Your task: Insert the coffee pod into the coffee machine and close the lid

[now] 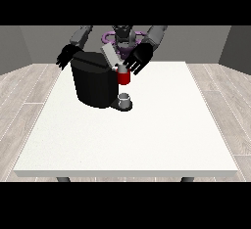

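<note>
The black coffee machine [93, 81] stands on the far left-middle of the white table [147, 135]. Its grey lid [110, 56] is tilted up and open. A red pod holder [124, 78] juts from the machine's front, with a small grey shape [121, 68] on top that may be the pod. The hand at the view's right [138, 59] hovers just right of the lid and above the red holder, its fingers spread and holding nothing. The hand at the view's left [66, 56] hangs behind the machine's far left corner, fingers relaxed.
A small grey cup [125, 99] sits on the machine's base under the red holder. The table edges run close behind the machine at the far side.
</note>
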{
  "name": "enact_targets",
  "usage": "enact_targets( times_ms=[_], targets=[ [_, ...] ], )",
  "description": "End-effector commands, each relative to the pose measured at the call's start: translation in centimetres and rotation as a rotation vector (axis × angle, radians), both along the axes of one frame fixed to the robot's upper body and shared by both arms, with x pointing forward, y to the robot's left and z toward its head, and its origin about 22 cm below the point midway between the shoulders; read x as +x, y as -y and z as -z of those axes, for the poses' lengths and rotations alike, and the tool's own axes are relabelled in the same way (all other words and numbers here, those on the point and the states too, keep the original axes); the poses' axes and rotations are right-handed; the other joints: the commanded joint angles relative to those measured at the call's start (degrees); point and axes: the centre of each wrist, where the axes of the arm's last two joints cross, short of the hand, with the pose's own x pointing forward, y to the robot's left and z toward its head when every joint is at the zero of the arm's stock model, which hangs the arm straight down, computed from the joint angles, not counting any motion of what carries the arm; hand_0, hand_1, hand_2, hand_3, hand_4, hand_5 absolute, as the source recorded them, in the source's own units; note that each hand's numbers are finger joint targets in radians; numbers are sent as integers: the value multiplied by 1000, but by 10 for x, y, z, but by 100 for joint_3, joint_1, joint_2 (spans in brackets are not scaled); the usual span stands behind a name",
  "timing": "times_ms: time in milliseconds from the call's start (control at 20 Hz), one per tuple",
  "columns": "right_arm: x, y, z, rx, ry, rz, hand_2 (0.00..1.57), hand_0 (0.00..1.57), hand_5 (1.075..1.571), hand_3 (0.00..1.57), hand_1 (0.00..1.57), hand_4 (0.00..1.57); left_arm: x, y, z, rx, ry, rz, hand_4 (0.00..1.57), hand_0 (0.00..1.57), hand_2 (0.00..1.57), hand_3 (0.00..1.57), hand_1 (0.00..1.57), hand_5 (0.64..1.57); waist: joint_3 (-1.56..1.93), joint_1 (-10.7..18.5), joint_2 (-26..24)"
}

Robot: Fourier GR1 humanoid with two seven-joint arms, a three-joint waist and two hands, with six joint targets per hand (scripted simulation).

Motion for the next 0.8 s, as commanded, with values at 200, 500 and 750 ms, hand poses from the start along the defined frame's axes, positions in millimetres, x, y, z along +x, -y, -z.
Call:
enact_targets(
  times_ms=[200,500,750],
  targets=[
    [-6,2,13,-1,-19,0,0,0,1571,0,0,463,0,0,-1,47,-10,6,393,1056,1108,937,1056,1571,-6,61,-111],
    [1,-7,-6,13,58,9,0,0,1571,0,0,447,-3,-23,-12,52,64,12,360,1064,1117,952,1064,1571,-8,64,176],
    [-1,-12,-5,12,-7,6,0,0,1571,0,0,375,-2,-16,7,141,-37,56,0,0,378,112,0,1571,-9,34,-53]
  ],
)
